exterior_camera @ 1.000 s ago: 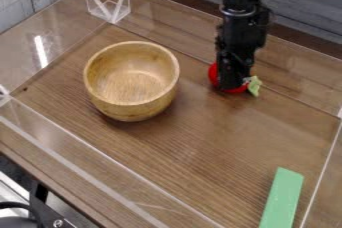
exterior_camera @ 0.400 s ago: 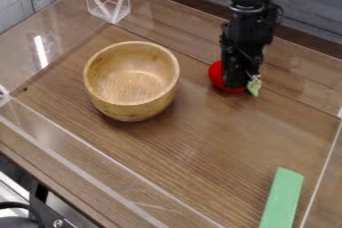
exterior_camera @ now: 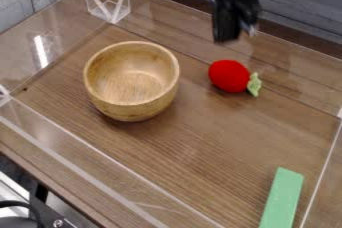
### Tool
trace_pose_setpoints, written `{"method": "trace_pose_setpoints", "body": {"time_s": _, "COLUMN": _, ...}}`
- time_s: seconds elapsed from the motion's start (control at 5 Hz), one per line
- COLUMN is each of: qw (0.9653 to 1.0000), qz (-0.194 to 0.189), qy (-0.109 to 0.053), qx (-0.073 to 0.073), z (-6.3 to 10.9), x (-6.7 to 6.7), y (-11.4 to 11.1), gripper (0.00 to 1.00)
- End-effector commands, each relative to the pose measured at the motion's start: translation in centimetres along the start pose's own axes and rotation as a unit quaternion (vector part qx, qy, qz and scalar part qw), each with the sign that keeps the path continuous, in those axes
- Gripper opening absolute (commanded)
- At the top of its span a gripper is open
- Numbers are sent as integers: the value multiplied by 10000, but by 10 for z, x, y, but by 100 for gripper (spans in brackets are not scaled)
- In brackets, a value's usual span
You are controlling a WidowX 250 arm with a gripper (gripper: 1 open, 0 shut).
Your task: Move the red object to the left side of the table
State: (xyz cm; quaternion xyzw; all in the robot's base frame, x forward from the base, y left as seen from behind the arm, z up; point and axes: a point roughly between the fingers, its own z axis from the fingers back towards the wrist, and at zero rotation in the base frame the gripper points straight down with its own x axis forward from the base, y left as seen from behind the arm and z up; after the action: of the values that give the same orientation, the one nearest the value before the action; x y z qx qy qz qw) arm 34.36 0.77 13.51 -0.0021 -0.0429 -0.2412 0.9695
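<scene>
One red object (exterior_camera: 230, 74) — round, green-stemmed

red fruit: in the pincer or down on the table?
Down on the table. The red fruit lies on the wood right of the wooden bowl; the pincer hangs above it, shut and empty.

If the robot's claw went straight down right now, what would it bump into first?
Probably bare table, or the edge of the red object. The gripper points down, shut and empty, above and slightly behind the red object. One view leaves depth unclear, so it may miss it.
</scene>
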Motion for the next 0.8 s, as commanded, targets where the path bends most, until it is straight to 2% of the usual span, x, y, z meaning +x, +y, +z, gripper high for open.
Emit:
{"method": "trace_pose_setpoints", "body": {"time_s": 0.0, "qw": 9996, "qz": 63, "qy": -266, "qx": 119, "z": 11, "x": 12, "y": 5, "gripper": 100}}
{"method": "trace_pose_setpoints", "body": {"time_s": 0.4, "qw": 9999, "qz": 15, "qy": -123, "qx": -99, "z": -31, "x": 11, "y": -24, "gripper": 100}}
{"method": "trace_pose_setpoints", "body": {"time_s": 0.6, "qw": 9999, "qz": 26, "qy": -53, "qx": -148, "z": -44, "x": 22, "y": -31, "gripper": 100}}
